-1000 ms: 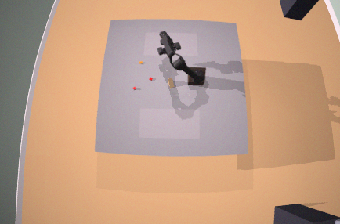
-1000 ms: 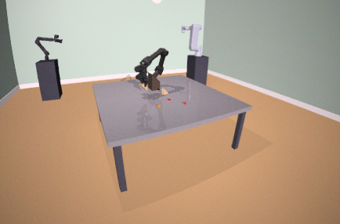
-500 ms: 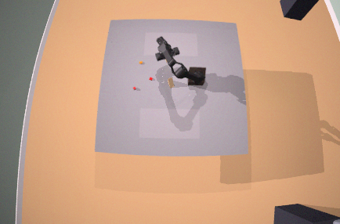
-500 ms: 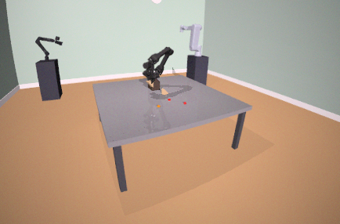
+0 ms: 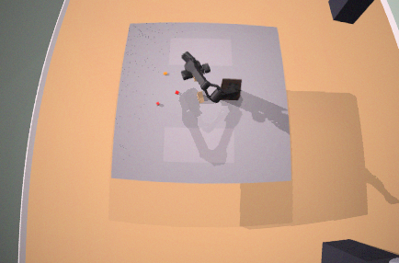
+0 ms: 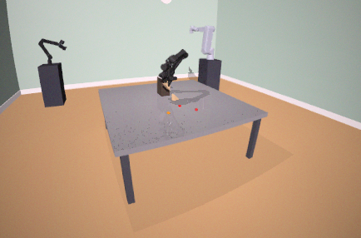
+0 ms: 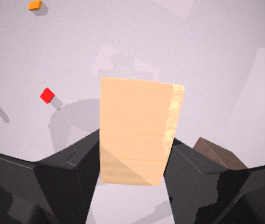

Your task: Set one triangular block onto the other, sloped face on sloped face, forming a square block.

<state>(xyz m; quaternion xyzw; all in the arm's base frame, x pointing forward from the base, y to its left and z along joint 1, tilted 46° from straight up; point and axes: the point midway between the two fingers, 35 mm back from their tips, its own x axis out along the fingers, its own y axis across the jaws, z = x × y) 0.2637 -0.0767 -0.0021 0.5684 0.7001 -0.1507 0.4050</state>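
Observation:
My gripper point(image 7: 132, 136) is shut on a tan triangular block point(image 7: 134, 120) point(image 5: 195, 79) point(image 6: 166, 86), which shows between the fingers in the wrist view with one broad face toward the camera. The block is held above the table. The other triangular block point(image 5: 200, 97) point(image 6: 175, 96) rests on the table near the arm's base, apart from the gripper. It looks wedge-shaped with a peak in the exterior view. It cannot be made out in the wrist view. The exact tilt of the held block's slope cannot be told.
The grey table point(image 5: 142, 145) point(image 6: 125, 131) bears a small orange cube point(image 5: 165, 74) point(image 6: 168, 112) point(image 7: 35, 5) and two red cubes, one nearer the lower block point(image 5: 176, 92) point(image 6: 180, 106) point(image 7: 47, 95). The arm's dark brown base box point(image 5: 232, 84) point(image 6: 163, 90) stands beside the lower block.

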